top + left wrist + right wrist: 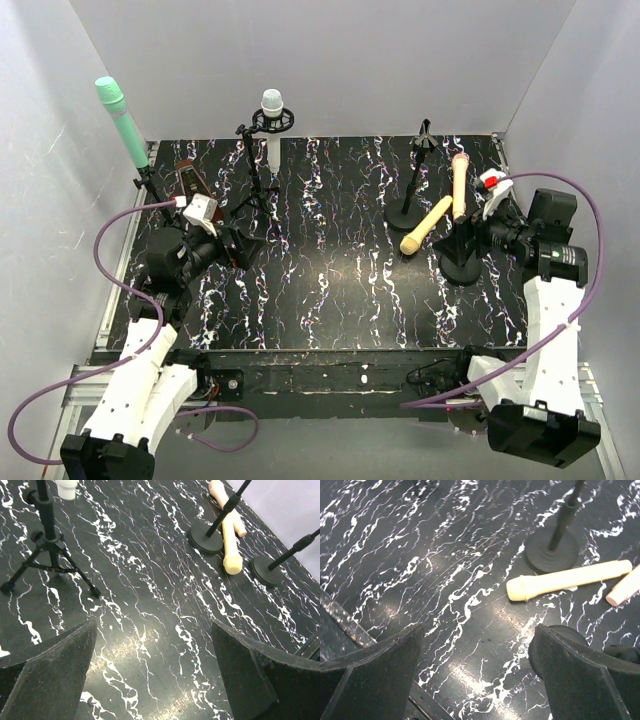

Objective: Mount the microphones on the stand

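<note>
The mint green microphone (122, 122) sits tilted in a stand at the back left. The white microphone (272, 120) stands upright in the ring mount of a tripod stand (255, 195), which also shows in the left wrist view (50, 545). The yellow microphone (426, 225) (570, 580) and the peach-pink microphone (459, 185) (222, 495) lie on the table beside an empty round-base stand (405, 212). My left gripper (235, 245) (155, 680) is open and empty over bare table. My right gripper (468, 238) (477, 675) is open and empty, near the yellow microphone.
A second round-base stand (461, 265) stands right beside my right gripper, its base on the table well below the fingers. A dark reddish object (190, 178) lies at the back left. White walls close in the black marbled table (330, 290) on three sides.
</note>
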You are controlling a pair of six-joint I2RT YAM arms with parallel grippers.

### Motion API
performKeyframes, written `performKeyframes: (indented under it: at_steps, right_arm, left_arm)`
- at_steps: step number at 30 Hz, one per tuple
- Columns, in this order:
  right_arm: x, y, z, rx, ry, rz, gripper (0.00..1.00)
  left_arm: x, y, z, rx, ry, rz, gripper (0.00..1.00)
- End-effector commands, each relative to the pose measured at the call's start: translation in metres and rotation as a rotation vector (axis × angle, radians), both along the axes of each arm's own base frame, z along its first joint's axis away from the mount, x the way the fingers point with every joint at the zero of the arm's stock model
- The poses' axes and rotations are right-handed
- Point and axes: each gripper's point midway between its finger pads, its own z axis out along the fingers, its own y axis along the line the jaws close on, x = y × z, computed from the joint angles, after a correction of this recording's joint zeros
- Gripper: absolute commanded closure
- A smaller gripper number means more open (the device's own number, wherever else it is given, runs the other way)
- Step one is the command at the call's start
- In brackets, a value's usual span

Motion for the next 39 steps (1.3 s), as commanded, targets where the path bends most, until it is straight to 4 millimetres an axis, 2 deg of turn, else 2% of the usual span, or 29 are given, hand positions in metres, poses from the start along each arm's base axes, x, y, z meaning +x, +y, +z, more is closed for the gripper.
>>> performKeyframes:
  at_steps: [1,6,11,13,15,19,22,24,26,29,31,35,39]
  right_arm:
    - [0.026,-0.02,0.014,-0.011,0.031,-0.147,0.02]
    - [0.001,0.009,0.035,0.055,0.015,0.072,0.02]
    - [-0.007,0.013,0.048,0.042,0.02,0.126,0.04]
    - [-0.01,0.01,0.053,0.016,0.019,0.112,0.05]
    - [-0.009,0.003,0.068,-0.031,-0.029,0.06,0.04]
    - [-0.008,-0.016,0.104,-0.048,-0.088,-0.11,0.04]
    - [-0.005,-0.035,0.117,-0.057,-0.133,-0.236,0.05]
    - [0.0,-0.052,0.113,-0.101,-0.141,-0.327,0.04]
    - [0.009,-0.072,0.101,-0.164,-0.124,-0.404,0.03]
    - [0.027,-0.095,0.084,-0.248,-0.084,-0.458,0.02]
    - [0.039,-0.108,0.08,-0.296,-0.065,-0.478,0.02]
    - [0.051,-0.114,0.072,-0.321,-0.014,-0.446,0.06]
    - [0.053,-0.101,0.053,-0.284,0.037,-0.354,0.12]
  left_arm:
    - [-0.002,-0.002,-0.002,0.018,0.024,-0.004,0.02]
    - [-0.003,-0.002,-0.003,0.031,0.029,-0.003,0.02]
    - [-0.004,-0.002,-0.003,0.043,0.021,-0.002,0.02]
    - [-0.004,-0.001,-0.002,0.047,0.021,0.002,0.02]
    - [-0.004,-0.001,-0.002,0.05,0.02,0.004,0.02]
    - [-0.004,-0.001,-0.002,0.047,0.024,0.003,0.02]
    - [-0.003,-0.001,-0.003,0.048,0.028,0.005,0.02]
    - [-0.003,-0.001,-0.004,0.048,0.028,0.002,0.02]
    - [-0.003,-0.001,-0.004,0.048,0.031,0.001,0.02]
    - [-0.003,-0.002,-0.005,0.047,0.035,0.0,0.02]
    - [-0.003,-0.002,-0.005,0.049,0.036,-0.003,0.02]
    - [-0.003,-0.002,-0.005,0.05,0.032,0.0,0.02]
    - [-0.003,-0.001,-0.006,0.052,0.034,0.001,0.02]
